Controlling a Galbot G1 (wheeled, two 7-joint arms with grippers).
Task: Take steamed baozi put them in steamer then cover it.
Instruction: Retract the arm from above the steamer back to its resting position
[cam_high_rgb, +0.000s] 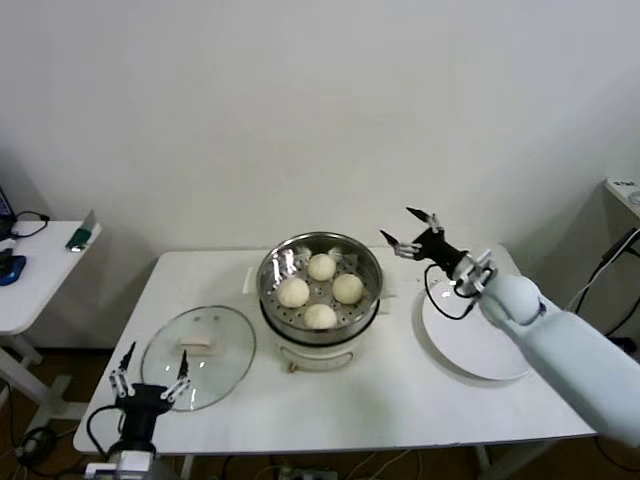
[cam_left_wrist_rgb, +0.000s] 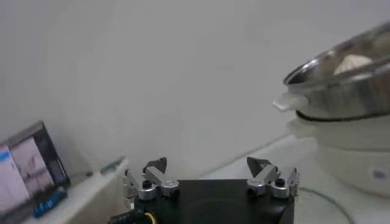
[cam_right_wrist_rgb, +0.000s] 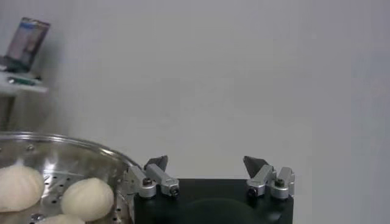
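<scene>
Several cream-white baozi (cam_high_rgb: 320, 290) lie inside the shiny steel steamer (cam_high_rgb: 366, 255), which stands on its cream-white pot base in the middle of the table. The glass cover (cam_high_rgb: 225, 350) with a cream bar handle lies flat on the table to the steamer's left. My left gripper (cam_high_rgb: 151, 371) is open and empty at the cover's near edge, by the table's front. My right gripper (cam_high_rgb: 412, 231) is open and empty, raised just right of the steamer's rim. The right wrist view shows baozi (cam_right_wrist_rgb: 87, 199) in the steamer (cam_right_wrist_rgb: 79, 155). The left wrist view shows the steamer (cam_left_wrist_rgb: 341, 91) ahead.
A flat white plate (cam_high_rgb: 470, 345) lies on the table right of the steamer, under my right arm. A side table (cam_high_rgb: 45, 265) with small items stands at the far left. A black cable hangs at the far right.
</scene>
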